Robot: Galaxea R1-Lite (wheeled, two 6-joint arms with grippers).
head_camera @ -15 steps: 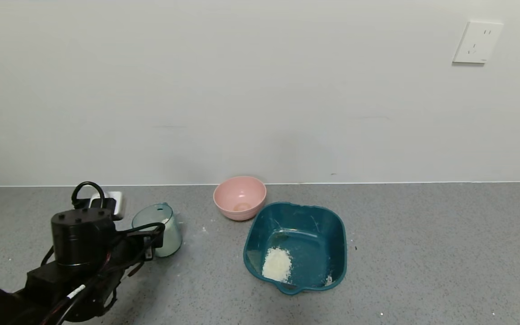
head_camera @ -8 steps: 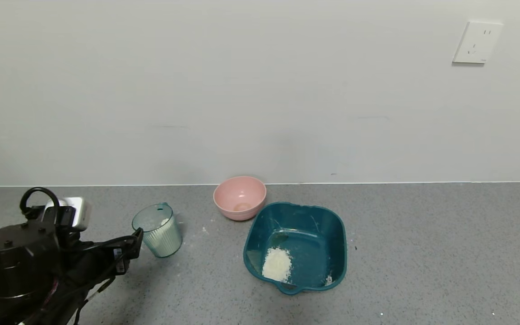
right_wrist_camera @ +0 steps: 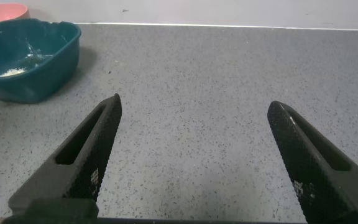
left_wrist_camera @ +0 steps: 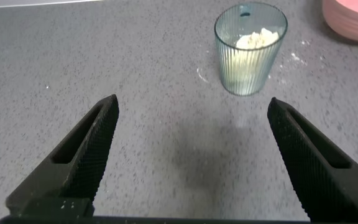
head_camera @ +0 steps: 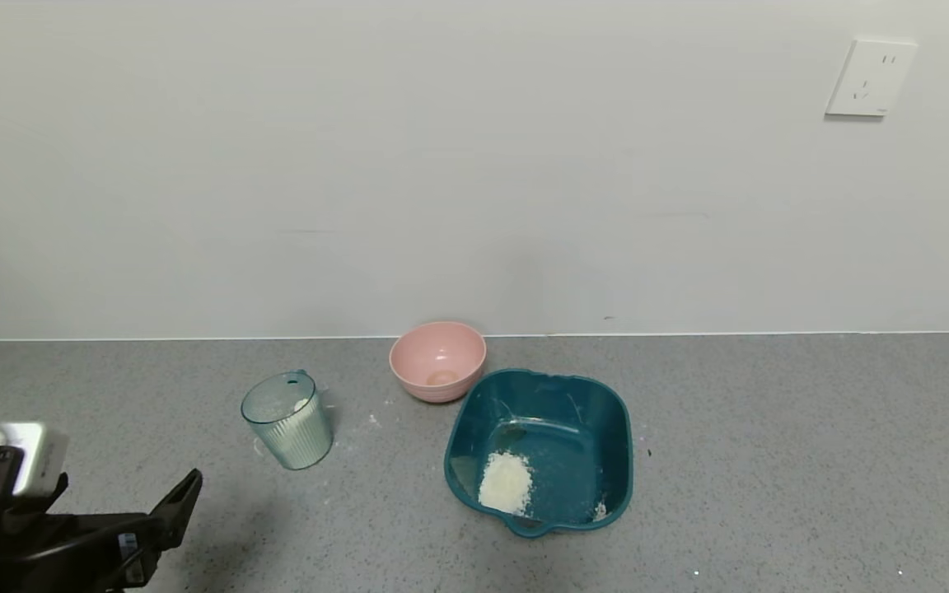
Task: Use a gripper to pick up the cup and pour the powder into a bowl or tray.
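Note:
The pale blue-green ribbed cup (head_camera: 287, 420) stands upright on the grey counter, with white powder (left_wrist_camera: 257, 38) inside it. It also shows in the left wrist view (left_wrist_camera: 250, 50). My left gripper (head_camera: 174, 511) is at the lower left, open and empty, well short of the cup; in the left wrist view (left_wrist_camera: 191, 109) its jaws stand wide apart. The dark teal tray (head_camera: 598, 412) lies right of the cup and holds a small heap of white powder (head_camera: 506, 483). My right gripper (right_wrist_camera: 194, 106) is open and empty over bare counter, out of the head view.
A round pink bowl (head_camera: 437, 360) stands behind the tray near the wall. Specks of spilled powder (head_camera: 371, 420) dot the counter by the cup. The tray (right_wrist_camera: 27, 59) and pink bowl (right_wrist_camera: 2, 11) show far off in the right wrist view. A wall socket (head_camera: 870, 77) sits high on the right.
My left gripper has drawn back from the cup toward the lower left and nearer to me. The cup stays standing where it was.

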